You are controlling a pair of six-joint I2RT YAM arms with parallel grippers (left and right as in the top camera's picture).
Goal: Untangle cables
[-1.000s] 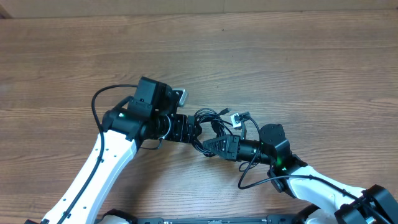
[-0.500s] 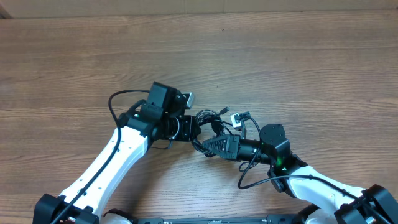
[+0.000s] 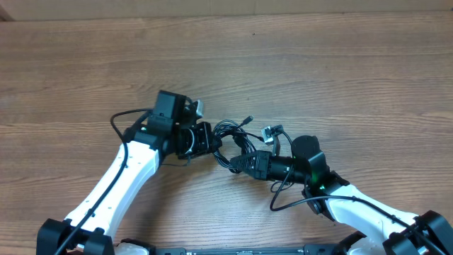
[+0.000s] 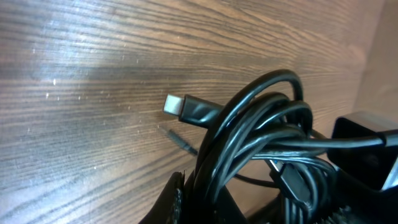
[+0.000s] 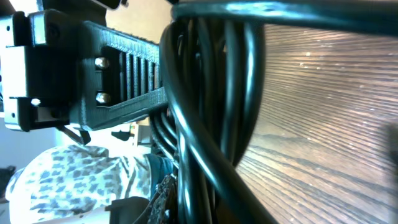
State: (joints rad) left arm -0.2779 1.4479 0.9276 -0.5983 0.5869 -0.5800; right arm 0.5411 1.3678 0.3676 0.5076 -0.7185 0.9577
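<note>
**1. Bottom edge of the overhead view, nearest.** Left arm [image 3: 127, 177], white with black joints, rises from the lower left toward centre. Right arm [image 3: 361, 212], same make, comes in from the lower right.

**2. Centre of frame.** Right pincer [image 3: 239, 162], black, points left. It is pressed together on cords at the lower side of the bundle. In its own wrist view those cords run top to bottom, close against the lens.

**3. Just left of centre.** Left pincer [image 3: 209, 137], black, points right. It is pressed together, pinching the left side of the same bundle. The two pincers sit near each other, tips apart.

**4. Between and just above the pincers.** Cables [image 3: 233, 134]: thin black cords, looped into one tangled bundle at mid-frame, held above the worktop. A black connector [image 3: 269, 132] sticks out at the bundle's upper right. In the left wrist view a pale-tipped black plug [image 4: 186, 109] sticks out leftward from the loops.

**5. Upper half of frame, farthest.** Worktop [image 3: 340, 71]: brown wood grain running left to right.
</note>
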